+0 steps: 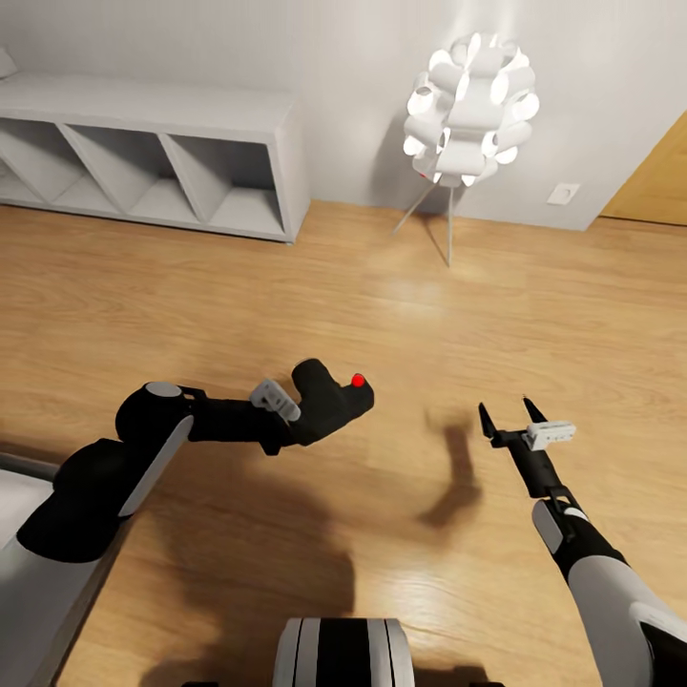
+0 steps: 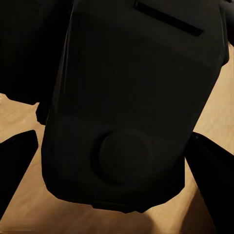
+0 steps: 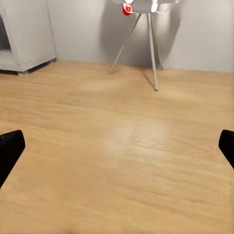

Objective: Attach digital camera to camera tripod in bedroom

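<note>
Two arms reach forward over a light wood floor (image 1: 286, 277) in my head view. My left claw (image 1: 303, 420) is closed around the digital camera (image 1: 329, 401), a chunky black body with a small red button on top, held out above the floor ahead of the robot's trunk. My right claw (image 1: 510, 415) hangs off to the other side, well apart from the camera, its two black fingers spread and nothing between them. Beyond, against the pale grey wall, stands a low white shelf unit (image 1: 181, 143) with open compartments, and near it a glowing white ball-shaped lamp (image 1: 472, 95) on thin splayed legs. A wall socket (image 1: 563, 194) sits low beside a wooden door edge.

From my left wrist view, the digital camera's black body (image 2: 131, 107) presses close to the lens, a round knob on its face, with dark fingers (image 2: 17, 156) on either side.

From my right wrist view, both fingertips (image 3: 10, 148) sit wide apart at the frame's edges, over bare floor, with the lamp's legs (image 3: 151, 48) and the shelf unit's corner (image 3: 29, 34) ahead.
</note>
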